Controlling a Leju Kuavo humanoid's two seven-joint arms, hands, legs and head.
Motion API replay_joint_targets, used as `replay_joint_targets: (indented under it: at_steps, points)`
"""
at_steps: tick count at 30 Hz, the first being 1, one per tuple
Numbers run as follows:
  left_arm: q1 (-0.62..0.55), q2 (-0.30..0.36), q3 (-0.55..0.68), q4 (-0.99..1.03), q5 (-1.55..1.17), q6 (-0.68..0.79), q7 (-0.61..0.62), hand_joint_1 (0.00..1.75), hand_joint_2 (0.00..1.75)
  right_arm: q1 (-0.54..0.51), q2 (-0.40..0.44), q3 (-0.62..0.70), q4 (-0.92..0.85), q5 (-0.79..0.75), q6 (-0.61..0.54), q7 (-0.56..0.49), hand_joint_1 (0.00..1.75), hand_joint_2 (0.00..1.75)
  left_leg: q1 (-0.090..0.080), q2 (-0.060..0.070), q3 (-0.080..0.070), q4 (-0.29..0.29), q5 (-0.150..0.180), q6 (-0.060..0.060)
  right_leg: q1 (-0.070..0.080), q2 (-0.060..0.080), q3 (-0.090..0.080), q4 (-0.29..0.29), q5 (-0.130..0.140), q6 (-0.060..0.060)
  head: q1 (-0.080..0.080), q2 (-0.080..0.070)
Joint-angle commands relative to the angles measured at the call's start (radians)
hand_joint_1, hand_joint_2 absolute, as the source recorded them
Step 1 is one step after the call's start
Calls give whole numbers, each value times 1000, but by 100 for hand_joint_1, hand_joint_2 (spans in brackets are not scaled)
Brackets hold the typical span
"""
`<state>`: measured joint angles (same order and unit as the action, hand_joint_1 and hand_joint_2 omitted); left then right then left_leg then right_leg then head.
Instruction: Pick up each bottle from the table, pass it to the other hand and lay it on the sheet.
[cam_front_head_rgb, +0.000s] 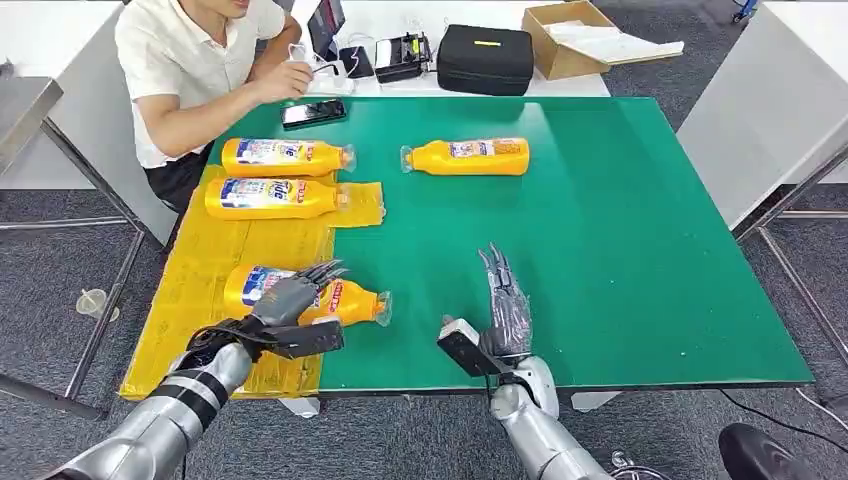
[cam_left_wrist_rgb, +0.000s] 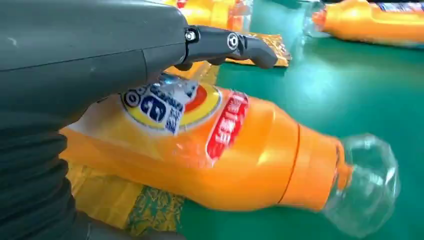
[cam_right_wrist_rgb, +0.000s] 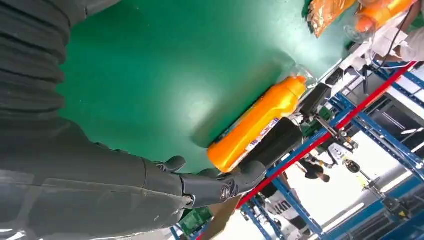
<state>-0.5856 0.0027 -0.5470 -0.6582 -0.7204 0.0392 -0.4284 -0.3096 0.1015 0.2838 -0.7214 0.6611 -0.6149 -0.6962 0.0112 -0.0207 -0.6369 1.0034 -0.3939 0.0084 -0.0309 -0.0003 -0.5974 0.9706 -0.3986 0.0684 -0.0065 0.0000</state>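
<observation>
Left fingers (cam_front_head_rgb: 318, 272) extend over the bottle (cam_front_head_rgb: 350, 300) overhanging the sheet (cam_front_head_rgb: 200, 300) edge; right fingers (cam_front_head_rgb: 497, 272) spread over bare table (cam_front_head_rgb: 640, 250)

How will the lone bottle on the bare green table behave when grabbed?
The far bottle lies on its side with a round body, so a nudge would likely roll it. It looks like rigid, glossy plastic, so probably stiff but slippery. Its clear cap looks the narrowest, least secure place to grip.

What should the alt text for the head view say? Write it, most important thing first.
The robot's left hand rests on an orange bottle lying at the edge of a yellow sheet on a green table; its right hand is held open above the table. Two more bottles lie on the sheet, a fourth bottle on bare table, and a person sits beyond.
</observation>
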Motion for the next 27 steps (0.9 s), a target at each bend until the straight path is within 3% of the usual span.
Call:
replay_joint_targets:
  at_steps: [1, 7, 15, 21, 22, 27]
  points:
    - [59, 44, -3, -204, 57, -36, -2, 0, 175, -19, -23, 10, 18, -3, -83, -2, 0, 175, 1, 2, 3, 1, -3, 0, 2, 0, 3, 0, -2, -4, 0, 0]
    - [176, 47, 21, -454, 218, -68, -12, 0, 175, 4, -35, -4, 9, 5, -83, -2, 0, 175, 1, 2, 2, 1, -3, 0, 1, 1, 3, 0, -2, -4, 0, 0]
    - [311, 9, 21, -684, 306, 20, -40, 0, 175, 38, -49, -14, -23, 24, -83, 4, 0, 175, 0, 1, 0, 0, -2, 0, 1, 0, 0, -1, -2, -3, 0, 0]
    - [400, -69, 65, -776, 454, 76, -22, 0, 175, 16, -141, 5, -58, 167, -48, 160, 0, 175, 0, 1, -1, 1, -3, 1, 0, -1, 0, -1, -2, -3, 0, 0]
    - [413, -78, 70, -784, 492, 83, -10, 0, 175, 13, -172, 16, -70, 224, -18, 224, 0, 175, 0, 2, 1, 2, -4, 1, 1, 0, 2, 0, -3, -4, 0, 0]
    - [426, -70, 64, -773, 492, 114, -6, 0, 175, -7, -242, 35, -87, 308, 64, 288, 0, 175, -1, 1, 0, 2, -4, 1, 0, 0, 1, 0, -2, -3, 0, 0]
